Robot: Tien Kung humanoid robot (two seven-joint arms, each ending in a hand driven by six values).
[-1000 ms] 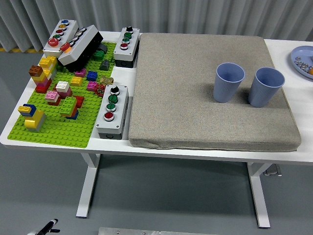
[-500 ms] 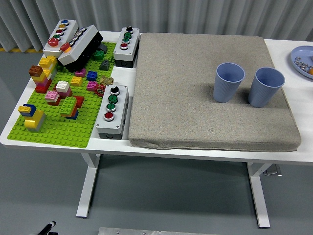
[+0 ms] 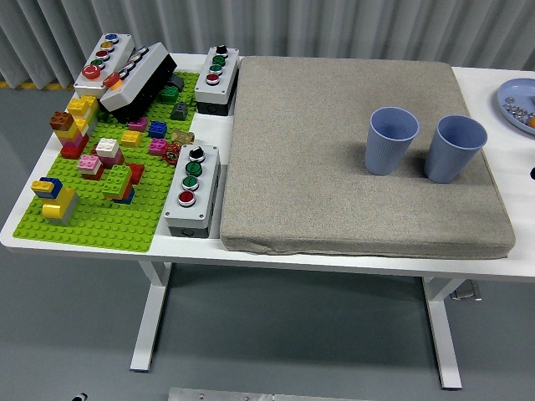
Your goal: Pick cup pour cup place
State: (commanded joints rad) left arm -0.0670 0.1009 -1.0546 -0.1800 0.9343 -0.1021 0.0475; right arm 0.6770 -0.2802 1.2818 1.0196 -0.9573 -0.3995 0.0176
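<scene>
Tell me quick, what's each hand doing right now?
Left hand: not in view.
Right hand: not in view; both cups stand untouched on the mat.

Robot body almost entirely out of frame. Only a small black sliver (image 3: 532, 173) shows at the far right edge, shape and detail too small to tell. Another tiny dark speck (image 3: 80, 397) at the bottom left edge, unidentifiable.

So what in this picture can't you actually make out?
- The cups' contents: the head view sees both the left cup and the right cup at a slant, so their bottoms stay hidden.
- The blue plate: cut off by the right edge, its small items too tiny to identify.
- Both robot hands: outside the view, apart from a dark speck at the right edge.
</scene>
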